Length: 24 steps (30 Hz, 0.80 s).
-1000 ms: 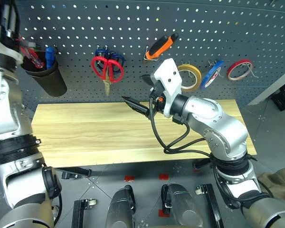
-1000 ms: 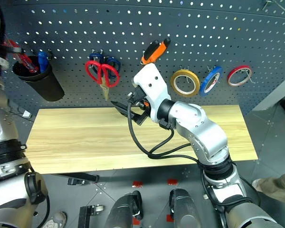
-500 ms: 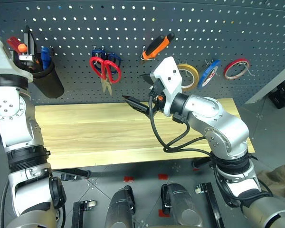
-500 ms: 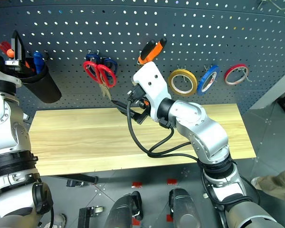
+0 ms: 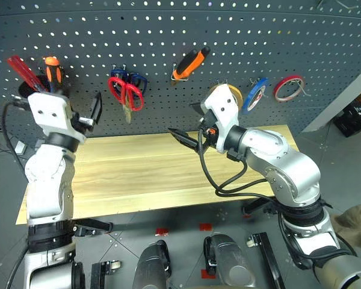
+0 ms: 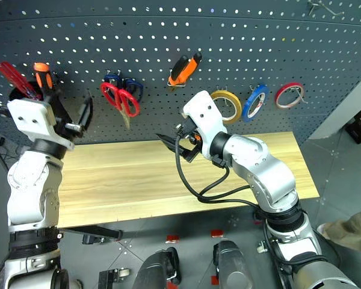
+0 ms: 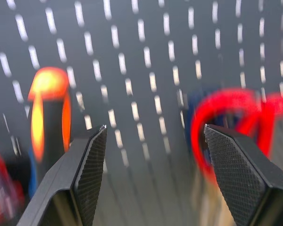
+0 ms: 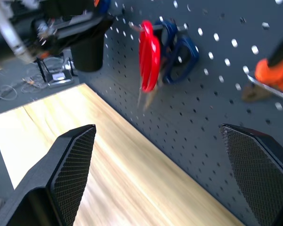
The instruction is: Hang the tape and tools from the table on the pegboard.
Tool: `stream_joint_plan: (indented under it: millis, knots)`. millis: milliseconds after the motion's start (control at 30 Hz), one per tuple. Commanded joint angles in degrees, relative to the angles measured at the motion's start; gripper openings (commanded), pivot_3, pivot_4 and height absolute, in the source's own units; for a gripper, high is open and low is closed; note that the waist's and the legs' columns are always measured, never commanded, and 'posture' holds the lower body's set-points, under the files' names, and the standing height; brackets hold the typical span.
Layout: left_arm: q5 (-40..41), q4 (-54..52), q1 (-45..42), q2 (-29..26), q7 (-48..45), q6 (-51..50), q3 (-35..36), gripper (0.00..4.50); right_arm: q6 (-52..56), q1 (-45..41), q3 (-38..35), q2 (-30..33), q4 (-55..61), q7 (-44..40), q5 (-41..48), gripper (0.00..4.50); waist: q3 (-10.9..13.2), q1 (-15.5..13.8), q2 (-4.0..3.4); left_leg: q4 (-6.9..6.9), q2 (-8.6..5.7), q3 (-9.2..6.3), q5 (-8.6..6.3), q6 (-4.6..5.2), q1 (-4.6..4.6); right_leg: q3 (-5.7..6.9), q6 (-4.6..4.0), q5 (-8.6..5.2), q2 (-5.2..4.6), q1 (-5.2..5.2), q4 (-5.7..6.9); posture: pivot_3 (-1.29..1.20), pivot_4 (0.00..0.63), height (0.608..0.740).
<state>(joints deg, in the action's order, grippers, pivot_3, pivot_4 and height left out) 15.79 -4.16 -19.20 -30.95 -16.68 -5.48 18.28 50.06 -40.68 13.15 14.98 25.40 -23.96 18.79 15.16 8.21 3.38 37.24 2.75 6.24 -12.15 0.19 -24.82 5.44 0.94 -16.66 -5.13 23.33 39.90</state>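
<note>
**All four items up on the pegboard, table bare**

Hanging now on the pegboard (image 5: 168, 36): yellow-tan tape (image 6: 227, 103) on its hook, just left of a blue tape ring (image 6: 255, 101) and a red tape ring (image 6: 289, 94). Red-handled scissors (image 5: 123, 94) hooked in front of a pair of dark-blue-handled scissors (image 5: 124, 78), blades pointing down. Orange-and-black pliers (image 5: 189, 62) slung at a slant higher up, between the scissors and the tape. Black-and-orange screwdriver (image 5: 53, 70) standing handle-up in a black cup (image 6: 59, 109) at the board's left end, beside a red-handled tool (image 5: 21, 71).

Nothing left lying on the table (image 5: 138, 174); wood grain bare from end to end, as far as can be seen.

Left gripper (image 7: 155, 160) partly open and empty, close in front of the board, aimed between the screwdriver handle and the red scissor loops. Right gripper (image 5: 186, 123) spread wide and empty, hovering above the table's back edge below the pliers, pointing across toward the scissors.

Judging by this: hanging work looks complete, with tape and all three tools off the table and on the board. Remaining, at most, drawing both arms clear without brushing the scissors or the cup.
</note>
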Motion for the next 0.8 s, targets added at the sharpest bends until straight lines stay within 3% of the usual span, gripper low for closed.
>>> stream_joint_plan:
  millis: [33,233,500,800]
  knots:
    - [2.02,-4.68,3.01,0.10,0.89,-3.50,3.06,3.47,-3.42,1.55,-0.80,1.05,1.94,0.22,-1.53,4.50,-0.26,-0.13,-0.02,0.01,-0.01,0.00,0.02,0.01,0.02,-0.02,0.00,0.00,0.00,0.00,0.04,-0.23,0.168,0.740]
    - [-0.46,-5.34,7.38,1.97,6.73,-12.71,2.30,3.47,-13.84,12.72,-0.21,3.03,-1.30,2.33,-7.50,4.50,-1.78,-0.40,-0.01,0.00,-0.05,-0.01,0.03,0.02,0.04,-0.04,0.00,0.00,-0.01,-0.04,0.00,-0.22,0.158,0.740]
    - [-4.02,-3.04,12.98,4.15,8.09,-8.21,3.14,3.47,-36.67,28.03,-4.10,-1.54,-17.17,4.52,-11.09,4.50,-3.79,-0.45,-0.13,-0.01,-0.05,0.03,0.04,0.03,0.14,-0.10,-0.01,0.01,0.01,-0.09,0.08,-0.19,0.121,0.740]
    - [-3.64,-2.59,16.41,7.75,10.11,-6.51,5.60,3.47,-45.33,28.91,-8.46,-4.23,-33.88,5.95,-11.12,4.50,-6.42,-0.46,-0.30,-0.06,-0.03,0.03,0.08,-0.02,0.39,-0.20,-0.10,0.07,0.09,-0.24,0.10,-0.16,0.087,0.740]
